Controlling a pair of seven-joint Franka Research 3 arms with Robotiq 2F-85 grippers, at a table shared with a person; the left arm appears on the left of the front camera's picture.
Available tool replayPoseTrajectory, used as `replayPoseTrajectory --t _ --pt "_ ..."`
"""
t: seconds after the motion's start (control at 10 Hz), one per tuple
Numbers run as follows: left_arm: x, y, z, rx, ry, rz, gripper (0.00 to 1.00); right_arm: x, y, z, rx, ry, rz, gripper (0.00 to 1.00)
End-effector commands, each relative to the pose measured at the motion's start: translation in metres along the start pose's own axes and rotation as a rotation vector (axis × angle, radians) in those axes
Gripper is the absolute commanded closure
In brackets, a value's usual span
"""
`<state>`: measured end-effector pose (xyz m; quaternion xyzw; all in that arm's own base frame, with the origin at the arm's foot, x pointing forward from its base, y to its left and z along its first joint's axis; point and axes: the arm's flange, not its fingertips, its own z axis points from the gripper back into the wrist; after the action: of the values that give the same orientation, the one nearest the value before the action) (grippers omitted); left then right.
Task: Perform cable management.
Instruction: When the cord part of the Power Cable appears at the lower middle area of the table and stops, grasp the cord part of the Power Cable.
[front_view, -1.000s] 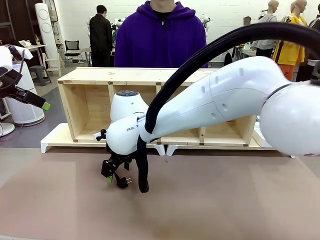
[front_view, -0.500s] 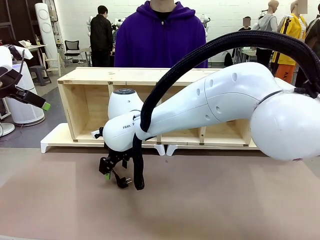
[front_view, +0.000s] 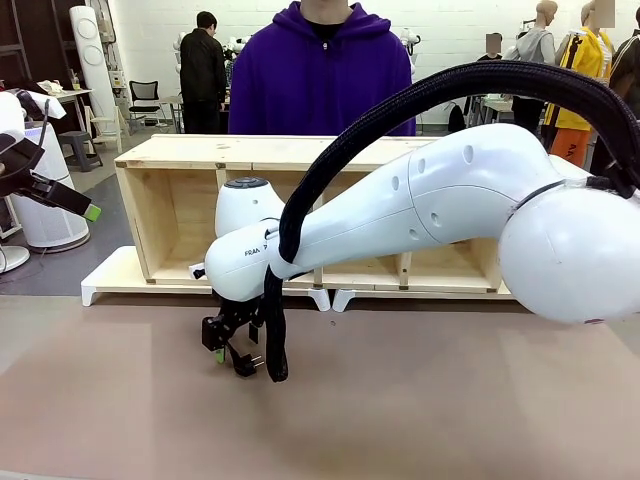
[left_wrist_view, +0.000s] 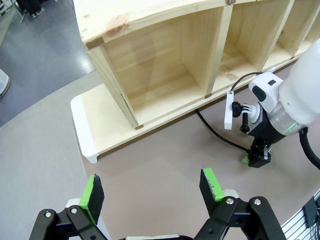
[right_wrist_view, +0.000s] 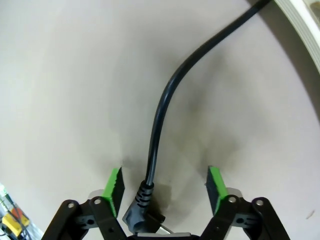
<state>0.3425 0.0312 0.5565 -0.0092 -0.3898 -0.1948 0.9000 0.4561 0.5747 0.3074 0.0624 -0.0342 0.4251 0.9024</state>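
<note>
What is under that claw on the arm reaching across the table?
The plug of the black cable lies on the table, between the open fingers of the right gripper. The plug's front end is partly hidden by the gripper's body.

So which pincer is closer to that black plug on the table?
The right. The right pincer straddles the plug, not yet gripping it. The left pincer hangs raised, far off to the side.

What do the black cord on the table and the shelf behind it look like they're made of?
Long thin black cable: probably a rubber or soft plastic jacket, smooth and slightly glossy; it curves freely. Low open wooden shelf: pale, unfinished-looking wood, possibly pine; the grain shows.
</note>
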Motion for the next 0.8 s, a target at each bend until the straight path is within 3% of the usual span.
replayPoseTrajectory --t 0.0,0.4,0.5,0.6,0.7 --pt "-0.0006 0.0008 -0.0009 -0.001 -0.008 0.009 0.0 0.0007 0.0016 0.0023 0.025 0.007 -0.038 0.38" --pt "-0.0006 0.0008 -0.0009 -0.001 -0.008 0.009 0.0 -0.0006 0.0013 0.0025 0.025 0.019 -0.042 0.42" --pt "-0.0006 0.0008 -0.0009 -0.001 -0.008 0.009 0.0 -0.001 0.001 0.0028 0.024 0.028 -0.048 0.57" --pt "-0.0006 0.0008 -0.0009 -0.001 -0.008 0.009 0.0 -0.0009 0.0008 0.0031 0.03 0.036 -0.058 0.61" --pt "-0.0006 0.0008 -0.0009 -0.001 -0.008 0.009 0.0 -0.0016 0.0011 0.0031 0.031 0.045 -0.061 0.76"
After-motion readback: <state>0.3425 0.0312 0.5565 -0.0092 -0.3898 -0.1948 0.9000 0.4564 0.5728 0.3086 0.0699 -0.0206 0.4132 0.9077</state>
